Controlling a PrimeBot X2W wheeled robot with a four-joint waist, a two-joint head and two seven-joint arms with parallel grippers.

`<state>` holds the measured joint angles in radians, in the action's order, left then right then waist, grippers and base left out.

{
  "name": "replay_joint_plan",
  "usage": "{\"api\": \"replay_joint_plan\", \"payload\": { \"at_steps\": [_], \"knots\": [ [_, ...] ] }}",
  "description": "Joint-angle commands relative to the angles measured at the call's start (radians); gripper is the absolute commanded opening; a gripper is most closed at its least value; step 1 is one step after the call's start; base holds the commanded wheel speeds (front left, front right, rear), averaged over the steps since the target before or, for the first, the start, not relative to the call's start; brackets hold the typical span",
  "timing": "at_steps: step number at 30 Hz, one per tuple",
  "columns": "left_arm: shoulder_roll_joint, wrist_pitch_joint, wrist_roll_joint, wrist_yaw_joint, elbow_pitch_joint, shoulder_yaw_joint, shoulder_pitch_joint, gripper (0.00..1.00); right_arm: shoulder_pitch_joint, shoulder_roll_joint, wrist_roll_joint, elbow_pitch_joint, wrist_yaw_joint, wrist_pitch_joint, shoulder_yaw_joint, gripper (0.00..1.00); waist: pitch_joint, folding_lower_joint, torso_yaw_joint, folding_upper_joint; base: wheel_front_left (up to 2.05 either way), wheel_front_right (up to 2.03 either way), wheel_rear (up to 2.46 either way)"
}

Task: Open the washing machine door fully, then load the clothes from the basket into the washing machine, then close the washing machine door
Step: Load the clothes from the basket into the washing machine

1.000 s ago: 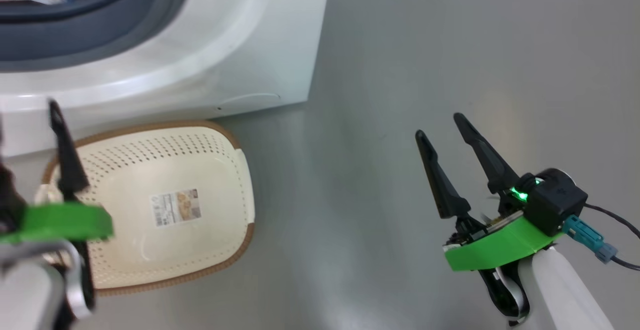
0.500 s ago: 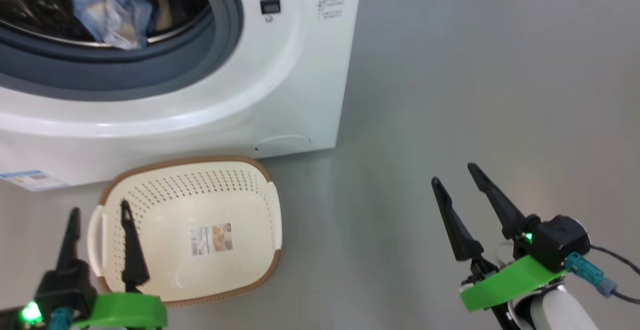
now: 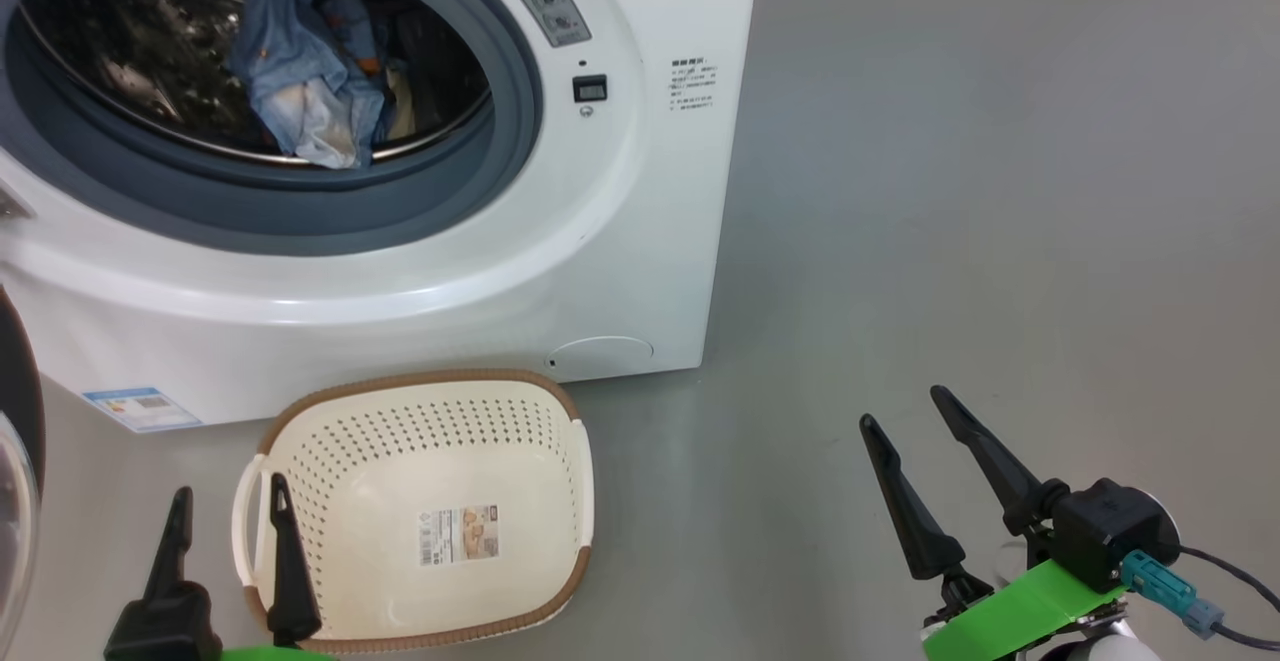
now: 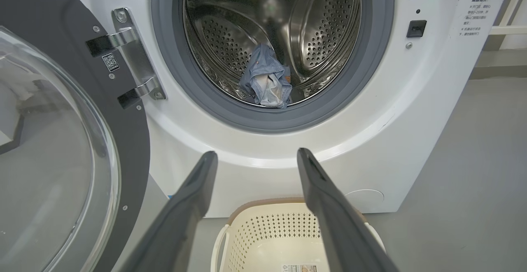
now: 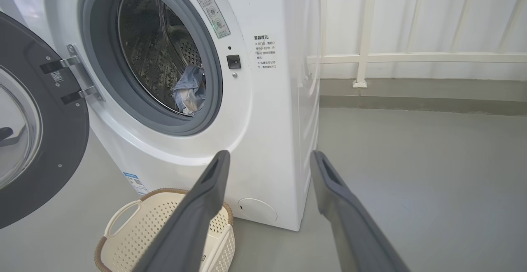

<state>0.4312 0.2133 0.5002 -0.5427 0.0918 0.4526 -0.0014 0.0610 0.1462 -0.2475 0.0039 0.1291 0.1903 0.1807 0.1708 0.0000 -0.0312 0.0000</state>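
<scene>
We judge the loading done. The clothes point(image 4: 267, 80) lie heaped at the front of the drum, just behind the grey seal point(image 4: 263, 119). The basket point(image 3: 420, 381), on the floor against the foot of the washing machine point(image 3: 400, 321), holds nothing but its paper label. That leaves closing the door point(image 4: 127, 140), which stands swung wide on its hinge point(image 4: 131, 54) to our left. Both hands are free for it: the left gripper point(image 3: 230, 486) hovers above the basket's left end, fingers spread with nothing between them, and the right gripper point(image 3: 904, 406) hangs over bare floor point(image 3: 950, 191), equally spread and empty. We would use the left arm, since it is nearer. It should reach round to the door's outer face, press on the black rim rather than the glass bowl, follow the arc about the hinge, and push firmly at the latch side. First we should check the pale flap of fabric near the drum's lip, which might get pinched against the seal. The basket seems to sit lower than the door's bottom edge, though we cannot be sure it clears. Our own left arm is in the swing path and must move with the door. To the right the floor lies open, well apart from the white railing point(image 5: 362, 58).
</scene>
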Motion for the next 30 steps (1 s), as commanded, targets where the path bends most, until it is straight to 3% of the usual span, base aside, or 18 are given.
{"api": "replay_joint_plan", "payload": {
  "at_steps": [1,30],
  "knots": [
    [0.025,0.004,0.011,-0.011,0.019,-0.035,-0.013,1.00,-0.005,-0.001,0.006,-0.030,0.002,-0.003,0.020,1.00,-0.009,0.0000,-0.001,0.0000,0.00,0.00,0.00],
    [0.011,-0.007,0.030,-0.008,0.005,-0.022,-0.030,1.00,-0.005,-0.007,0.007,-0.052,0.002,-0.016,0.018,1.00,0.006,0.0000,-0.011,0.0000,0.00,0.00,0.00]
  ]
}}
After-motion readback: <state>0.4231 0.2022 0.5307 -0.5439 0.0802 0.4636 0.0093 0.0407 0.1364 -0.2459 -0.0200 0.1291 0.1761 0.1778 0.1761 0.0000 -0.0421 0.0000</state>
